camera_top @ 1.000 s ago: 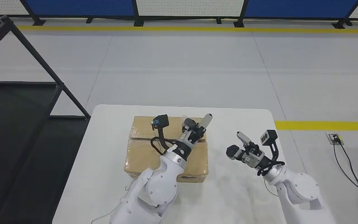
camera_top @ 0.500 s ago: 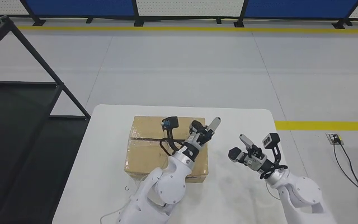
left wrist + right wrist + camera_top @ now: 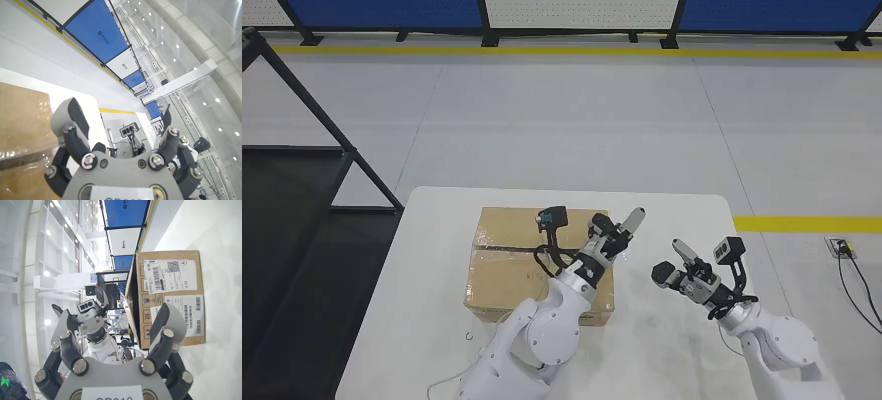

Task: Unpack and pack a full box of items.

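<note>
A brown cardboard box (image 3: 512, 268) lies on the white table (image 3: 432, 310), with tape along its top seam. My left gripper (image 3: 620, 225) is above the box's right edge, tilted upward and open, with nothing between its fingers. In the left wrist view this gripper (image 3: 121, 117) points past the box (image 3: 20, 121) toward the room. To the right of the box, my right gripper (image 3: 668, 261) hovers over bare table, open and empty. The right wrist view has that gripper (image 3: 113, 317) facing the labelled side of the box (image 3: 170, 294), with the left gripper (image 3: 96, 306) beyond.
Bare table surface lies to the left of the box (image 3: 432, 250) and in front of it. The table's right edge (image 3: 734, 230) is close to the right arm. A black frame (image 3: 332, 150) stands off the table at the far left.
The left gripper has swung to the right, from over the box top to its right edge, tilting upward. The right gripper has drifted slightly right. The box has stayed put.
</note>
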